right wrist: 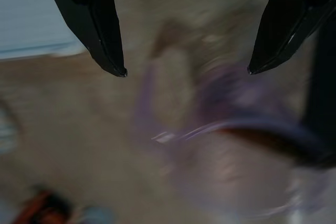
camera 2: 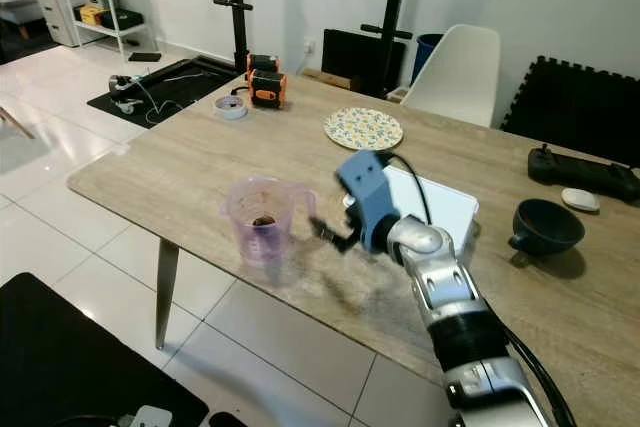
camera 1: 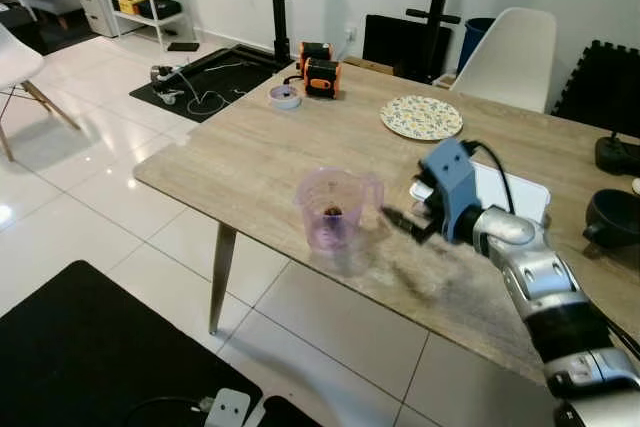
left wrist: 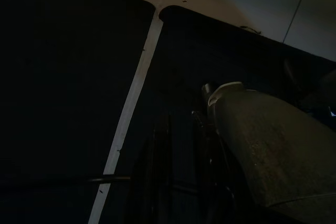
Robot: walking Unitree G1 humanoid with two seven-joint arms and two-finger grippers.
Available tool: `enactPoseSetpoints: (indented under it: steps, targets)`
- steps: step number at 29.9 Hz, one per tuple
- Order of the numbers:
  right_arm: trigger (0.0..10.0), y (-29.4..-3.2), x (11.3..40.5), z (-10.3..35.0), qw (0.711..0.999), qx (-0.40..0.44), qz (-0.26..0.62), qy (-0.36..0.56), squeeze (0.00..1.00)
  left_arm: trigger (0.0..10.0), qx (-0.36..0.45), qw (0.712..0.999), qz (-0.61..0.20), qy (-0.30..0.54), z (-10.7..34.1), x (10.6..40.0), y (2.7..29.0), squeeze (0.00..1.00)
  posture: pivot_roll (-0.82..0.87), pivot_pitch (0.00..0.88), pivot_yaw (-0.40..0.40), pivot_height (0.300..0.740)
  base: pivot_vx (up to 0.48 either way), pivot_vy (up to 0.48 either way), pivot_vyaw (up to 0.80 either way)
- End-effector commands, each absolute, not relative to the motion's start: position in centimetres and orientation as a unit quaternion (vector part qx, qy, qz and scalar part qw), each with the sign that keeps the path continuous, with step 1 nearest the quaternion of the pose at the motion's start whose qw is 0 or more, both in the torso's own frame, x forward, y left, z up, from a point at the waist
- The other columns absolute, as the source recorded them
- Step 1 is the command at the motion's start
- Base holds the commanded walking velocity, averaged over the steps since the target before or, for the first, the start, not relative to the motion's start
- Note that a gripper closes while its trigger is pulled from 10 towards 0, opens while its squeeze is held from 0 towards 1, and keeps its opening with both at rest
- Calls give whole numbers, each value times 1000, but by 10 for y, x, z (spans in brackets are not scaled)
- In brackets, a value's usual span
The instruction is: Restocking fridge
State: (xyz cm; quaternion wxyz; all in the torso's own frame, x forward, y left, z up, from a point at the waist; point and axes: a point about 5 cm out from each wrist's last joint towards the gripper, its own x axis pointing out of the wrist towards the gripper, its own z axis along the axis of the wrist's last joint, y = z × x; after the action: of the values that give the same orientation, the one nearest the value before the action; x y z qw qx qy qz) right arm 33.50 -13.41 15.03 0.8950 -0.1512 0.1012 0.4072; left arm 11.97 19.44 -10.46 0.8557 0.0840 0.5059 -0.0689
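Note:
A translucent purple jug (camera 1: 332,209) with a handle stands upright near the front edge of the wooden table (camera 1: 240,147); something small and dark lies at its bottom. My right gripper (camera 1: 405,223) hovers just to the jug's right at handle height, apart from it. In the right wrist view its two black fingertips (right wrist: 107,51) stand wide open, with the blurred jug (right wrist: 231,145) ahead between them. My left arm hangs idle over a dark floor mat (left wrist: 63,77).
A patterned plate (camera 1: 421,116), a white box (camera 1: 520,192) and a dark mug (camera 2: 545,225) sit on the table to the right. An orange-black device (camera 1: 318,70) and a tape roll (camera 1: 285,97) lie at the far edge. White chair (camera 1: 510,55) behind.

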Motion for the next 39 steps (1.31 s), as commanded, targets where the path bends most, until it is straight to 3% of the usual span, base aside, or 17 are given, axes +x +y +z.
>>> enactPoseSetpoints:
  steps: [1, 4, 6, 16, 27, 32, 36, 39]
  targets:
    - [10000, -128, 329, 149, 879, -146, 439, 111, 1000, 10000, 89, 814, -79, 569, -115, 82, 196, 0, -30, 25, -40, 740, 0, 0, 0]
    - [10000, -109, 300, 134, 817, -137, 541, 144, 1000, 10000, 90, 814, -77, 569, -115, 82, 198, 0, -28, 25, -39, 740, 0, 0, 0]
    - [10000, -96, 291, 128, 798, -126, 569, 151, 1000, 10000, 91, 814, -77, 569, -115, 83, 199, 0, -27, 24, -37, 740, 0, 0, 0]
    - [10000, -56, 310, 120, 851, -90, 490, 166, 1000, 10000, 91, 814, -78, 569, -115, 83, 198, 0, -26, 24, -36, 740, 0, 0, 0]
    - [10000, -66, 308, 111, 839, -113, 490, 206, 1000, 10000, 90, 813, -76, 570, -115, 81, 198, 0, -25, 24, -40, 740, 0, 0, 0]
    - [10000, -80, 325, 107, 868, -153, 423, 210, 980, 10000, 88, 814, -73, 569, -115, 81, 198, 0, -26, 24, -41, 740, 0, 0, 0]
    - [10000, -85, 332, 112, 882, -155, 398, 199, 961, 10000, 57, 826, -15, 561, -113, 85, 207, 0, -26, 24, -41, 740, 0, 0, 0]
    - [10000, -89, 338, 116, 893, -157, 378, 186, 867, 10000, 3, 832, 175, 527, -103, 86, 253, 0, -21, 26, -48, 740, 0, 0, 0]
